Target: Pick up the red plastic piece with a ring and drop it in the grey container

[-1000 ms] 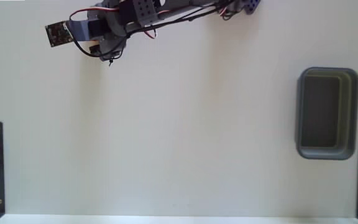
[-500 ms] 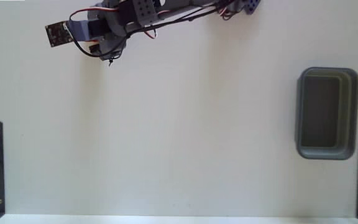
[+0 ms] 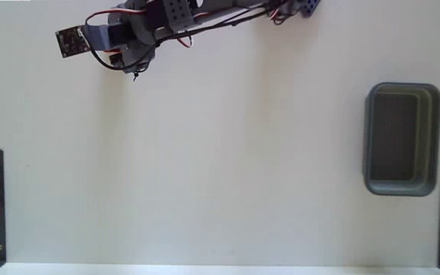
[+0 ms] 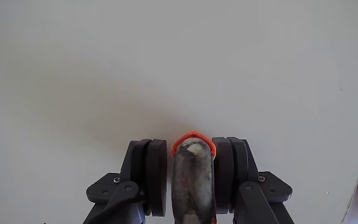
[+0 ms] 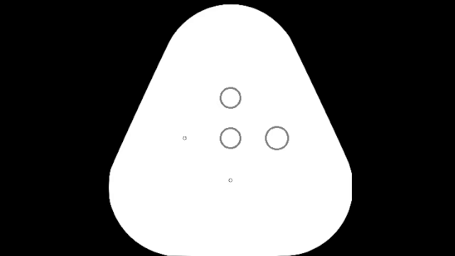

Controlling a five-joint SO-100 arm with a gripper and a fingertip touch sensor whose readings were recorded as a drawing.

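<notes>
Red plastic piece with a ring (image 4: 192,138) sits clamped between my end effector (image 4: 191,158) fingers, its orange-red rim showing around a grey tip in the wrist view. My arm (image 3: 128,34) hangs at the far upper left of the white desk (image 3: 220,168) in the fixed view, well apart from the grey container (image 3: 402,139), which lies by the desk's right edge.

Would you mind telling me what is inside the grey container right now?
In the fixed view, the grey container shows only its own dark floor; no red piece lies in it. The strip just inside its rim is shadowed, so that part is harder to judge.
</notes>
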